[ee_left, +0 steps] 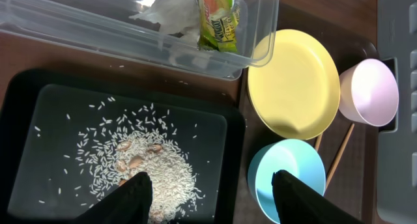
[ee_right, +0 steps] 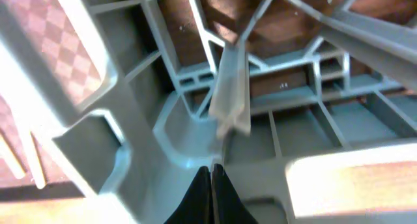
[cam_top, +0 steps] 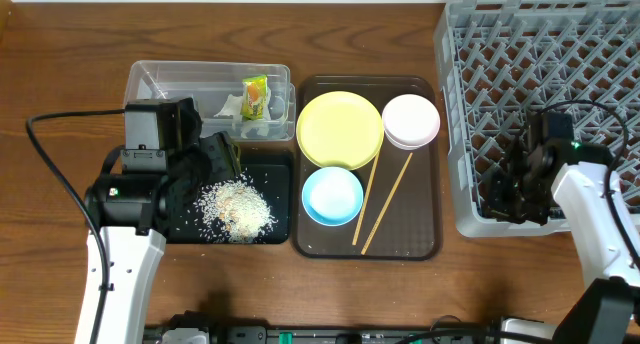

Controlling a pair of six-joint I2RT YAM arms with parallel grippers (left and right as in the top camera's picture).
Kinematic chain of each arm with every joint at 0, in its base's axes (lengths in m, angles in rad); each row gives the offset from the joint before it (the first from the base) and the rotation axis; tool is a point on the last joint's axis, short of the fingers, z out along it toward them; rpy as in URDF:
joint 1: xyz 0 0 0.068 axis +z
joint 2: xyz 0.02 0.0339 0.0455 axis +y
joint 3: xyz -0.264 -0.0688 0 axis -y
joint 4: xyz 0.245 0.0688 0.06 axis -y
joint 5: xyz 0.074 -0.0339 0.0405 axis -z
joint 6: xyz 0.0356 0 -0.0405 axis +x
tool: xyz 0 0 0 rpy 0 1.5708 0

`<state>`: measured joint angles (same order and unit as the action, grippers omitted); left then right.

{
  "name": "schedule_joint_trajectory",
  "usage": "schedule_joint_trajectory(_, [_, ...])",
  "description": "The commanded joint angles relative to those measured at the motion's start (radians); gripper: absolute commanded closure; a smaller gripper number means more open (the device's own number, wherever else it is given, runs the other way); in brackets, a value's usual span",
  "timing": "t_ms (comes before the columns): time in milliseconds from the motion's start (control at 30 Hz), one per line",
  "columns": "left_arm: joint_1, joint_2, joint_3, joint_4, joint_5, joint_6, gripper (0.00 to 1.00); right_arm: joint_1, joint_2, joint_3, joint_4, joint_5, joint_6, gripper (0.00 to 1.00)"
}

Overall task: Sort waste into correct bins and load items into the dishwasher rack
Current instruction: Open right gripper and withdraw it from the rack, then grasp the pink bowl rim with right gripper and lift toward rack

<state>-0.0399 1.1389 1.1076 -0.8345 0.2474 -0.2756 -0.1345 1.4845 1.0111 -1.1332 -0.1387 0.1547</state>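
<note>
The light blue bowl (cam_top: pixel 332 196) sits on the brown tray (cam_top: pixel 420 229), at 6 o'clock of the yellow plate (cam_top: pixel 340 129). Likely light, rigid, slick: pinch its rim. Left gripper (ee_left: pixel 210 180) jaws spread wide, empty; right gripper (ee_right: pixel 212 177) jaws pressed together, holding nothing, inside the rack (cam_top: pixel 500 44).

No legible text (the food wrapper (ee_left: pixel 218 19) bears blurred print).

rice (cam_top: pixel 238 206) heaped in black tray (cam_top: pixel 283 180); wrapper (cam_top: pixel 255 96) in clear tub (cam_top: pixel 165 84)
</note>
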Motion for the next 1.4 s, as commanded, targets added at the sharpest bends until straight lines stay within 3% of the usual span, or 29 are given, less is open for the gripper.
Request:
schedule_joint_trajectory(0, [0.004,0.004,0.003,-0.003,-0.013,0.013,0.37,0.004,-0.019,0.045,-0.049,-0.023,0.017,0.98])
schedule_joint_trajectory(733, [0.004,0.004,0.003,-0.003,-0.013,0.013,0.37,0.005,-0.019,0.051,-0.149,-0.106,-0.014,0.96])
schedule_joint_trajectory(800, [0.004,0.004,0.003,-0.003,-0.013,0.013,0.37,0.005,-0.02,0.051,-0.134,-0.105,-0.018,0.92])
schedule_joint_trajectory(833, [0.004,0.004,0.003,-0.003,-0.013,0.013,0.37,0.005,-0.021,0.053,-0.113,-0.105,-0.032,0.84])
schedule_joint_trajectory(1133, [0.004,0.004,0.003,-0.003,-0.013,0.013,0.37,0.03,-0.021,0.272,0.012,-0.122,-0.074,0.66])
schedule_joint_trajectory(1267, [0.004,0.004,0.003,-0.003,-0.013,0.013,0.37,0.105,-0.021,0.341,0.152,-0.15,-0.113,0.5])
schedule_joint_trajectory(1367, [0.004,0.004,0.003,-0.003,-0.013,0.013,0.37,0.191,-0.011,0.336,0.256,-0.141,-0.117,0.49])
